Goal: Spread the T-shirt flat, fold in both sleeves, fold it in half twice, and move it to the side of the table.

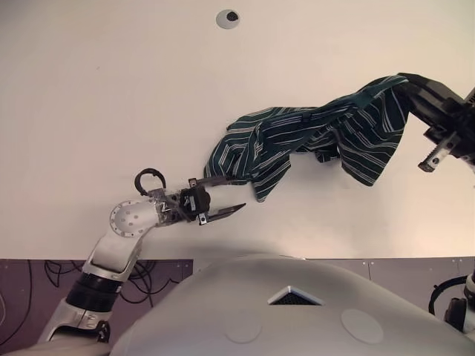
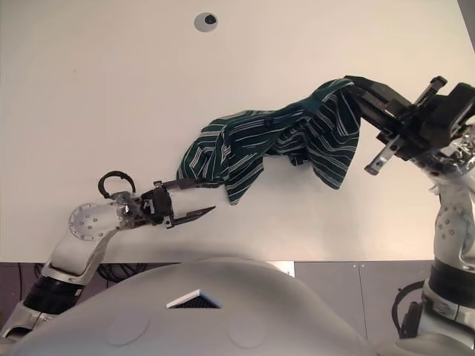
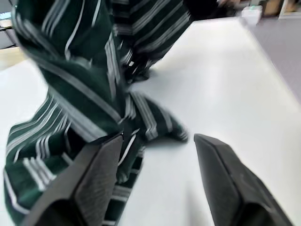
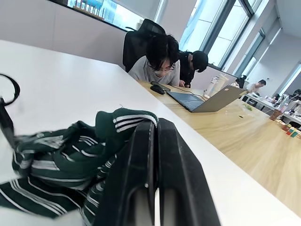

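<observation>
A dark green T-shirt [image 1: 312, 133] with white stripes hangs stretched across the white table [image 1: 96, 111], bunched and not flat. Its right end is lifted off the surface, where my right gripper [image 2: 358, 86] is shut on a fold of the cloth; the right wrist view shows the fabric [image 4: 61, 160] pinched between the closed fingers [image 4: 141, 165]. The shirt's lower left end [image 1: 230, 159] rests on the table. My left gripper [image 1: 233, 193] is open at that end, low over the table. One finger [image 3: 96, 176] lies against the shirt's edge and the other [image 3: 230, 183] stands over bare table.
A round cable hole [image 1: 228, 18] sits at the table's far middle. The table's near edge [image 1: 89, 258] runs beneath my left arm, with cables hanging below. Beyond the table stands a neighbouring wooden desk [image 4: 235, 136] with a laptop.
</observation>
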Motion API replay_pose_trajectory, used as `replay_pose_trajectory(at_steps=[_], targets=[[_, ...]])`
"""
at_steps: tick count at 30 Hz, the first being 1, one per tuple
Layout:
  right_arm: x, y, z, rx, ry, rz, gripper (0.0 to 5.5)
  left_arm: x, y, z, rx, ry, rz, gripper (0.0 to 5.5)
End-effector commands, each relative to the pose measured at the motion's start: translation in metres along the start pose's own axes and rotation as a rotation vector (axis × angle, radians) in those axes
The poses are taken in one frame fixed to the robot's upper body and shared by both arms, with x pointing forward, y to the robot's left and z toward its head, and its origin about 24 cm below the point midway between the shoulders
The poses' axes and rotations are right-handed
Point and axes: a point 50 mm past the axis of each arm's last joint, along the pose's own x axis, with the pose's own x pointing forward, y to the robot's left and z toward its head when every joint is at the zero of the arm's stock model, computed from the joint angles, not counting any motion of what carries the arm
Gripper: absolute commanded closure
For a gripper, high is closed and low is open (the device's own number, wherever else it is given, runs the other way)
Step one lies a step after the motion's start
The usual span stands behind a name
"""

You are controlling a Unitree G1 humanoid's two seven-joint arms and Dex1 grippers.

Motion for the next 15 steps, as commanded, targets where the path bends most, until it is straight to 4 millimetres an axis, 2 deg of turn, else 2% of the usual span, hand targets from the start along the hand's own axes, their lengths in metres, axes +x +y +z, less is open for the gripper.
replay_pose_trajectory(at_steps=[1,7,14,15], targets=[[0.006,0.0,0.012,-0.016,-0.002,0.006,5.48,0.007,0.0,-0.01,0.043,0.045,0.062,2.73],[0.023,0.002,0.03,-0.021,-0.004,0.01,5.48,0.007,0.008,-0.028,0.065,0.135,0.154,2.73],[0.03,-0.001,0.035,-0.02,0.006,0.0,5.48,0.005,0.007,-0.038,0.048,0.209,0.141,2.73],[0.03,-0.001,0.036,-0.02,0.008,-0.002,5.5,0.005,0.008,-0.04,0.041,0.221,0.145,2.94]])
